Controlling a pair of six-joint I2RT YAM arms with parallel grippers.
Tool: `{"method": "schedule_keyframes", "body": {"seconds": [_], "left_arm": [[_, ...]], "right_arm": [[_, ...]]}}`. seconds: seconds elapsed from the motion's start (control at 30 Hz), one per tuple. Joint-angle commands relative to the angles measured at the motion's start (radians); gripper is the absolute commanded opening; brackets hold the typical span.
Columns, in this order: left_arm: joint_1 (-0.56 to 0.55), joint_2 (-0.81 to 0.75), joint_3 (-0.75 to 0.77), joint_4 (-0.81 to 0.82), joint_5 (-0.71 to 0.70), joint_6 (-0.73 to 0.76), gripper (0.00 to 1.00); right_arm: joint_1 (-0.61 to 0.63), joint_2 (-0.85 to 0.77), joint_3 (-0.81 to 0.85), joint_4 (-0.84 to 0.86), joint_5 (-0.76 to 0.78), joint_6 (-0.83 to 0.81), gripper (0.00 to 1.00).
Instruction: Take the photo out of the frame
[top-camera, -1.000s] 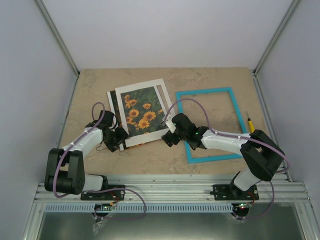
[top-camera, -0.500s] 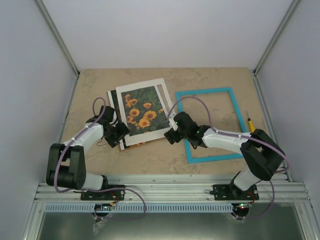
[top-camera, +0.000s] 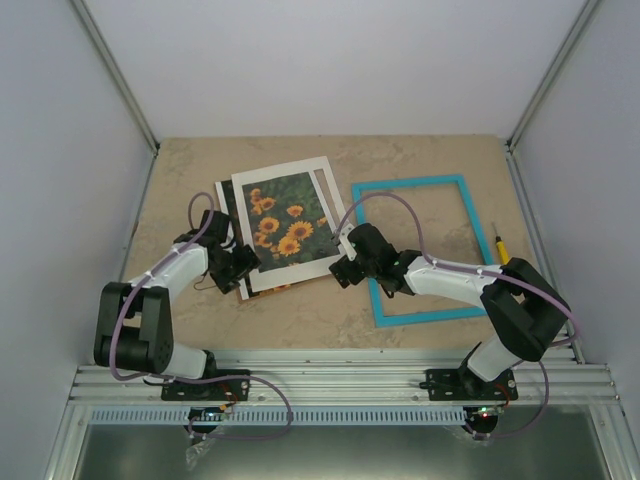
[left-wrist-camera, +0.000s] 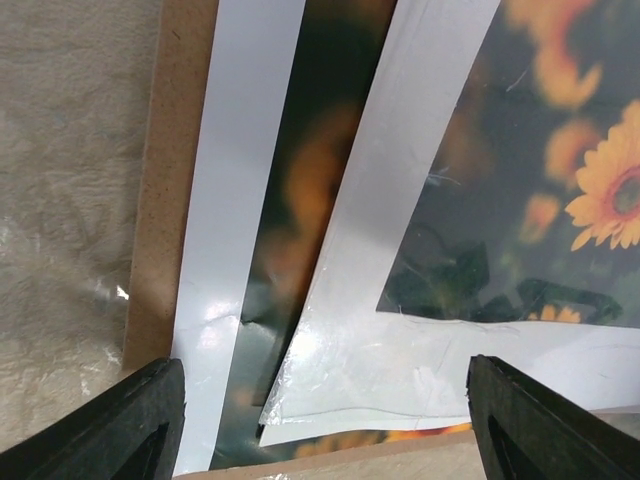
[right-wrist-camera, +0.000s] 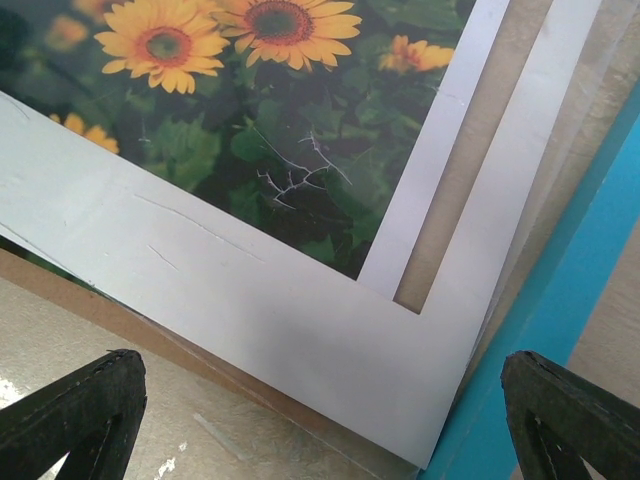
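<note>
Two white-shelled arms (top-camera: 450, 280), black joints (top-camera: 515, 318), looping purple cables (top-camera: 383, 196) (one per arm), black bases (top-camera: 205, 385)

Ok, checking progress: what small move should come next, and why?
Probably lower the open left gripper onto the exposed strip of the sunflower print: the white mat lies askew over it on the brown backing board, beside the empty turquoise rectangular frame.
</note>
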Motion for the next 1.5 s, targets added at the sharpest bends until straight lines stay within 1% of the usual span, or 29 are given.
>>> {"method": "schedule_keyframes", "body": {"seconds": [0.0,0.13,0.4,0.47,0.57,0.73,0.9,1.07,1.47], "left_arm": [[-0.005,-0.029,-0.019,-0.029,-0.005,0.005,0.79],[-0.005,-0.045,-0.059,-0.041,-0.006,0.004,0.79],[-0.006,-0.061,-0.088,-0.007,0.021,-0.020,0.72],[-0.007,-0.059,-0.089,0.001,0.025,-0.026,0.69],[-0.008,-0.048,-0.089,0.010,0.019,-0.025,0.67],[-0.008,-0.039,-0.101,0.020,0.027,-0.028,0.67],[-0.008,-0.057,-0.042,-0.022,0.000,-0.011,0.68],[-0.008,-0.050,0.034,-0.057,-0.051,0.016,0.71],[-0.009,0.108,0.157,-0.036,-0.029,0.091,0.70]], "right_arm": [[-0.005,-0.014,-0.004,-0.019,0.011,0.017,0.98],[-0.005,-0.011,-0.009,-0.012,0.006,0.021,0.98],[-0.004,0.004,-0.002,-0.007,-0.005,0.021,0.98],[-0.005,0.003,0.000,-0.006,-0.013,0.019,0.98],[-0.004,0.001,0.004,-0.003,-0.047,0.004,0.98],[0.015,0.027,0.031,0.024,-0.114,-0.003,0.98],[0.036,0.104,0.092,0.026,-0.080,0.019,0.98],[0.031,0.109,0.085,0.037,-0.048,0.050,0.98],[-0.036,0.078,0.060,0.001,0.006,0.102,0.98]]}}
